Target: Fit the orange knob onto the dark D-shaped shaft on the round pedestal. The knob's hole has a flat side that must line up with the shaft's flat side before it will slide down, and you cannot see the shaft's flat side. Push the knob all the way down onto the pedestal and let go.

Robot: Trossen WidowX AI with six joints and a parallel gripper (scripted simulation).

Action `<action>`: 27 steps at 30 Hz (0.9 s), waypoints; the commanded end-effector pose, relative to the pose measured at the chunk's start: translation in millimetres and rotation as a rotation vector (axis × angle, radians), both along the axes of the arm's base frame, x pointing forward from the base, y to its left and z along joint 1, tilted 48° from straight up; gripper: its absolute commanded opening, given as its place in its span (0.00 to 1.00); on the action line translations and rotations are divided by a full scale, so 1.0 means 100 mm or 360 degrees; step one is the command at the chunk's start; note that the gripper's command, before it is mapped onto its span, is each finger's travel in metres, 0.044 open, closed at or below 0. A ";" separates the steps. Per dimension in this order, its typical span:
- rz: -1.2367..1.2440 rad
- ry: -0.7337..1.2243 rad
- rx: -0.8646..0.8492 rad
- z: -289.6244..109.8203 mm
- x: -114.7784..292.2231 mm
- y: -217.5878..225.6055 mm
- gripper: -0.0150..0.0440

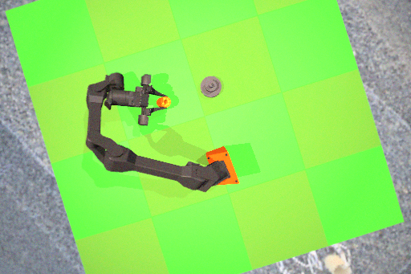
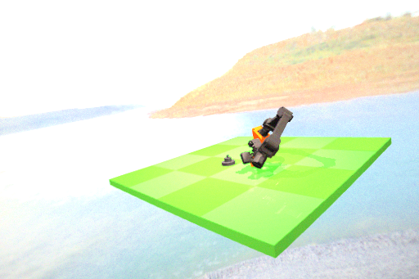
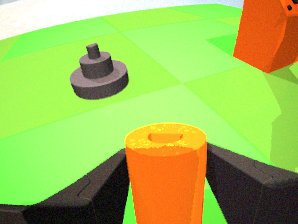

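Note:
The orange knob [image 1: 164,102] [image 3: 167,185] is held between the fingertips of my gripper [image 1: 164,101] [image 3: 164,152], which is shut on it. The gripper points sideways, to the right in the top view. The knob's end with the hole shows in the wrist view; the hole looks like a flattened slot. The round grey pedestal [image 1: 205,91] [image 2: 228,163] [image 3: 100,89] stands to the right of the knob in the top view, apart from it. Its short shaft [image 3: 93,51] stands upright on top; its flat side cannot be made out. In the exterior view the arm mostly hides the knob.
The orange base block [image 1: 217,153] [image 2: 258,132] [image 3: 262,40] stands below the pedestal in the top view and at the upper right in the wrist view. The arm [image 1: 156,167] bends round from it on the left side. The green checkered board [image 1: 301,126] lies under everything.

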State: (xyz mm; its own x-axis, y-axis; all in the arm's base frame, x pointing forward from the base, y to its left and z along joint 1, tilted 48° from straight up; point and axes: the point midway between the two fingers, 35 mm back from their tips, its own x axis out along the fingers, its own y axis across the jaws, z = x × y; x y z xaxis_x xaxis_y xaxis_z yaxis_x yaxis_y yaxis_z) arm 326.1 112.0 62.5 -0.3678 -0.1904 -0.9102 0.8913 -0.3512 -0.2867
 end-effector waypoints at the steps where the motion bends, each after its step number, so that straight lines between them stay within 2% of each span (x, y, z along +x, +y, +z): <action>1: -0.0004 -0.0021 -0.0001 0.04 0.02 0.01 0.56; 2: -0.0004 -0.0023 0.0000 0.04 0.02 0.02 0.56; 5: 0.0001 -0.0007 0.0002 0.01 0.01 0.01 0.69; 27: 0.0001 -0.0007 0.0002 0.01 0.01 0.01 0.69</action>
State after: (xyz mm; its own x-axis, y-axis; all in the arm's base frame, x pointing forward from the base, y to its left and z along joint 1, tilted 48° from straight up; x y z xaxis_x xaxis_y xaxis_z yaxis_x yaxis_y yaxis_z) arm 326.8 112.9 63.8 -0.3626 -0.1893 -0.9125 0.8932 -0.3499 -0.2823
